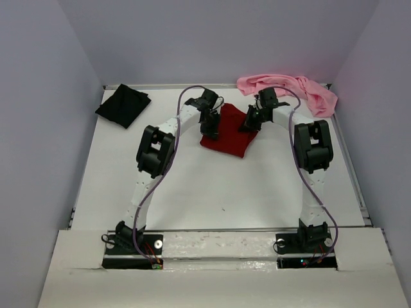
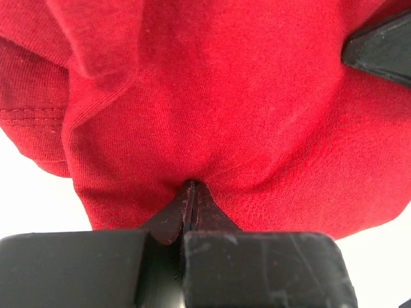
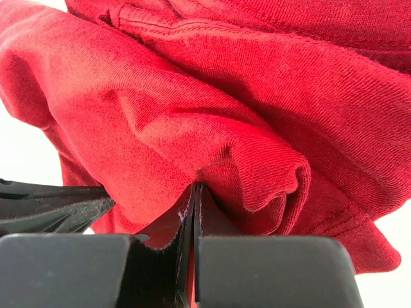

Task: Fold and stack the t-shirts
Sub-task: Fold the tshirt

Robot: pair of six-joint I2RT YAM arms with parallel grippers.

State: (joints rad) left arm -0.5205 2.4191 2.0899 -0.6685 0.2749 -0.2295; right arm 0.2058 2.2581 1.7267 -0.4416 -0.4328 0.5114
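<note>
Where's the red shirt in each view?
Top external: red shirt at centre, on the far half of the table.
Left wrist: fills most of the frame, pinched in the shut left claw at bottom centre.
Right wrist: fills most of the frame, pinched in the shut right claw.
Shared landmark: the white table under the shirt.

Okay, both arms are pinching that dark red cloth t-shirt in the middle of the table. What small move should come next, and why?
Probably drag the shirt toward the front of the table with both grippers. The left gripper and right gripper are each shut on a pinch of the dark red cloth t-shirt, which looks bunched and creased between them, and lies on the far half of the table, so pulling it nearer likely comes next.
</note>
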